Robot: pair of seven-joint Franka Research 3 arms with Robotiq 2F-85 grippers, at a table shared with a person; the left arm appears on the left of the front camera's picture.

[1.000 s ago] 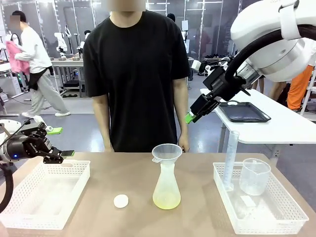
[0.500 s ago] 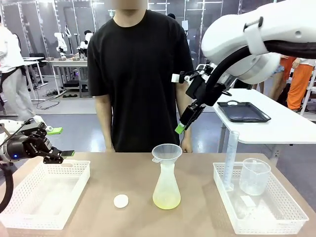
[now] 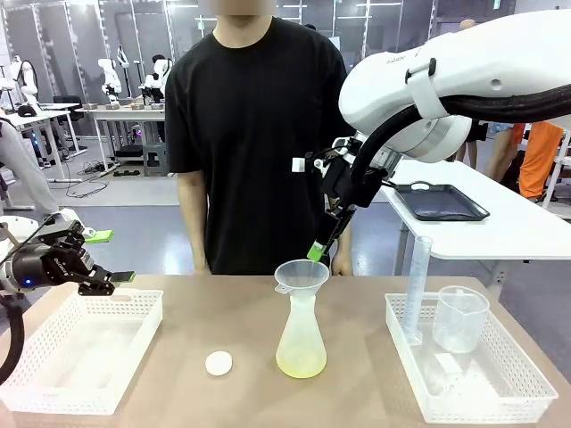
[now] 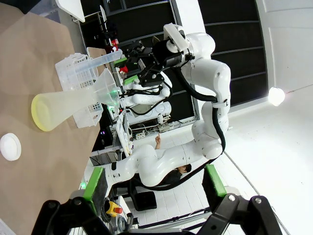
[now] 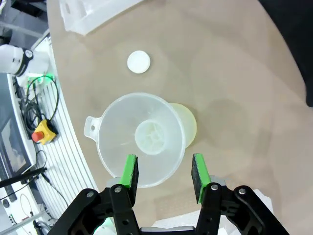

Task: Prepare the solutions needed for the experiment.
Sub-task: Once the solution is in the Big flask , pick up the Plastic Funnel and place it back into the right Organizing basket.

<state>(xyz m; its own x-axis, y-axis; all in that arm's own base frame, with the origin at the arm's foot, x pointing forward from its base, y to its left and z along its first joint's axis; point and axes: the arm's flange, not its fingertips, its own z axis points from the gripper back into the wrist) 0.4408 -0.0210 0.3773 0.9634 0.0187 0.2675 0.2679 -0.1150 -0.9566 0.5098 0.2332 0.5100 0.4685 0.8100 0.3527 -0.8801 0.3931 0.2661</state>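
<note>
A shallow layer of pale yellow-green solution lies in the bottom of a frosted conical flask at the table's middle. A clear funnel sits in the flask's neck. My right gripper hangs open just above the funnel's far rim, fingers pointing down. From its wrist I look down into the funnel; the green pads straddle its near rim, and the solution shows beyond. My left gripper hovers open over the left basket's far edge. Its wrist view has the flask lying sideways.
A white round cap lies left of the flask. An empty white basket stands at the left. The right basket holds a graduated cylinder and a beaker. A person in a black shirt stands at the far edge.
My right arm has swung left and down from above the right side of the table to just over the funnel. The left arm has stayed still.
</note>
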